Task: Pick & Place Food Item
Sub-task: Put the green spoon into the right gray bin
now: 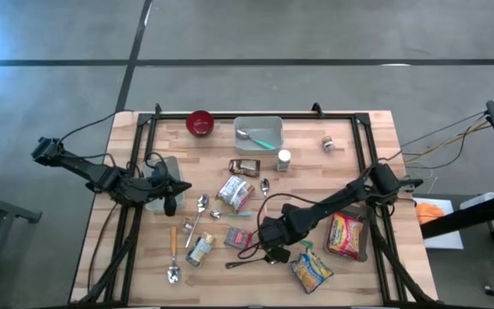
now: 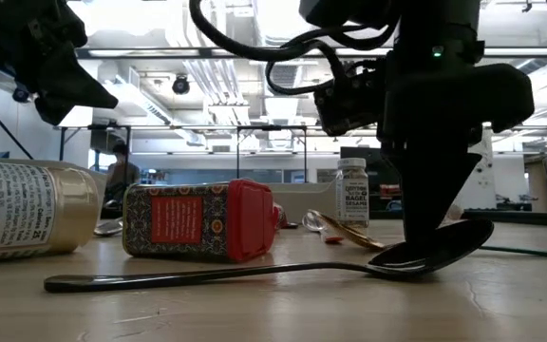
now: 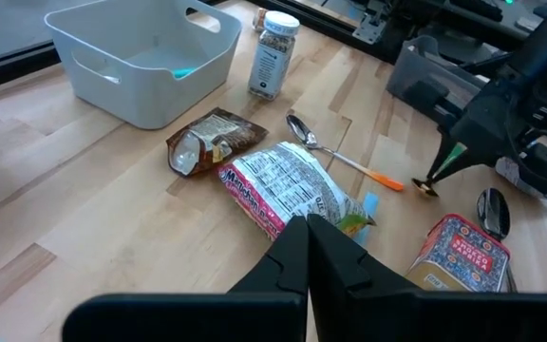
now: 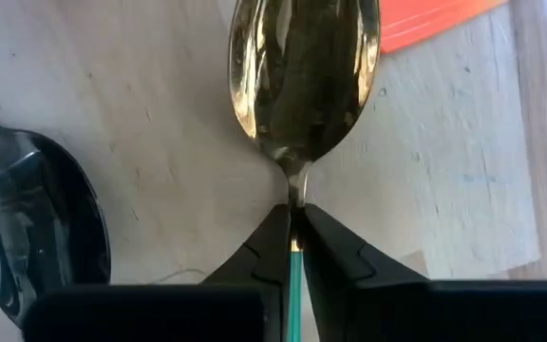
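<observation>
1. Near the table's (image 1: 376, 129) front centre, right hand (image 4: 292, 226) pinches a gold spoon (image 4: 302, 76) by its neck, apparently for lifting.
2. Left hand (image 3: 307, 249), closed and empty, waits raised to the left of the noodle packet (image 3: 288, 188).

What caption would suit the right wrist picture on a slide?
The right gripper, shut on the thin neck of a gold spoon, just above the wooden table.

i count one round red bowl (image 1: 200, 123), one white plastic bin (image 1: 258, 133), two small white-capped spice jars (image 1: 284, 160), several crinkled food packets (image 1: 346, 233), and five or so metal spoons (image 1: 201, 206).
</observation>
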